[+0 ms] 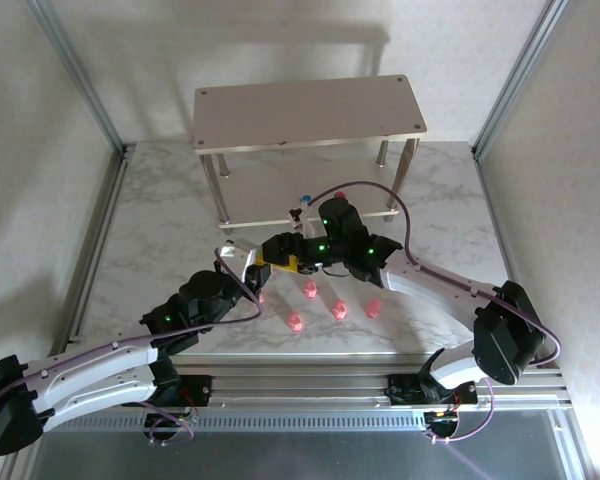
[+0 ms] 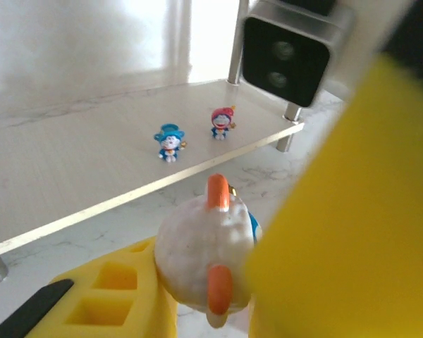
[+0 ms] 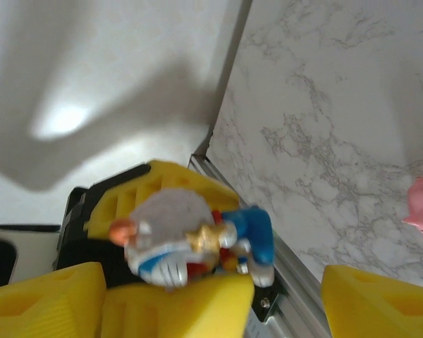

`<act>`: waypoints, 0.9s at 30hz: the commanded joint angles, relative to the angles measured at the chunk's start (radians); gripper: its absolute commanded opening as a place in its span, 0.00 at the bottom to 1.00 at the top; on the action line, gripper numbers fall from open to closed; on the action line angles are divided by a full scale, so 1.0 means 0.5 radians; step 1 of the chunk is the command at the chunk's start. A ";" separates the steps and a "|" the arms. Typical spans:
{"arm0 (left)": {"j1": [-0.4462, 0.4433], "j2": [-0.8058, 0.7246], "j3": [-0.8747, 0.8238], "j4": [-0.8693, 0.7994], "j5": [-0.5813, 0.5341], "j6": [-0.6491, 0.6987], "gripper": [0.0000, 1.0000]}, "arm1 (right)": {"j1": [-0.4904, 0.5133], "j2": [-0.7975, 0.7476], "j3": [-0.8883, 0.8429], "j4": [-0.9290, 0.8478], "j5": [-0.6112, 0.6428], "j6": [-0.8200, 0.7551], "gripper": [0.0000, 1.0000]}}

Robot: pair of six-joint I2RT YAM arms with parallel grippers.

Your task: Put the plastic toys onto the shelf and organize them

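Marble-patterned worktop (image 1: pixel 160 230) inside a white-walled, metal-framed enclosure. Shelf (image 1: pixel 310 110) stands at the middle of the far edge, its top board bare. On the lower board (image 2: pixel 70 169), near the middle of its front edge, blue toy (image 2: pixel 169 143) and red toy (image 2: pixel 222 122) stand upright, side by side but apart, faces outward.

Both grippers meet above the worktop just in front of the shelf. Left gripper (image 2: pixel 211 271) is closed narrow on the white toy (image 2: pixel 197 253), pinching it across its rounded body. The toy appears off upright. Right gripper (image 3: pixel 211 282) stands wide, with its fingers (image 3: pixel 381 303) either side of the toy and clear of it.

Judgement: this reads as a transfer between arms, giving the left arm a grip and angle suited to reaching under the top board. The toy is carried by the left gripper alone.

Pink toys (image 1: pixel 338 308) lie loose around the middle of the worktop towards the near edge, well apart from the shelf. Four are plain to see and a fifth is partly covered by the left arm. None is shelved yet.

Assessment: two toys are placed, one is in hand, and the pink ones are outstanding. The next move calls for a low, level approach to the lower board beside the blue toy, with the white toy righted before release.

Risk: the skewed grip may set the toy on its side or knock its neighbours.
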 commanded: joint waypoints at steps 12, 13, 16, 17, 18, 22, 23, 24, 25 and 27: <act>0.357 0.383 0.267 0.020 0.493 0.362 0.00 | -0.466 -0.549 0.043 -0.743 0.521 -0.511 0.88; 0.374 0.428 0.266 0.065 0.500 0.401 0.00 | -0.502 -0.577 0.035 -0.753 0.532 -0.527 0.88; 0.460 0.557 0.237 0.239 0.564 0.483 0.00 | -0.592 -0.625 0.005 -0.754 0.509 -0.544 0.88; 0.493 0.595 0.231 0.279 0.578 0.495 0.00 | -0.609 -0.635 -0.006 -0.749 0.496 -0.544 0.88; 0.533 0.636 0.221 0.328 0.605 0.500 0.00 | -0.622 -0.642 -0.014 -0.740 0.478 -0.546 0.88; 0.664 0.741 0.158 0.569 0.678 0.502 0.00 | -0.657 -0.640 -0.045 -0.711 0.425 -0.566 0.88; 0.685 0.768 0.159 0.598 0.685 0.507 0.00 | -0.666 -0.637 -0.050 -0.704 0.413 -0.572 0.88; 0.704 0.802 0.166 0.626 0.696 0.514 0.00 | -0.675 -0.633 -0.054 -0.700 0.400 -0.580 0.88; 0.722 0.838 0.169 0.660 0.724 0.520 0.00 | -0.689 -0.622 -0.058 -0.695 0.390 -0.586 0.88; 0.751 0.916 0.181 0.720 0.787 0.530 0.00 | -0.708 -0.608 -0.058 -0.687 0.377 -0.604 0.88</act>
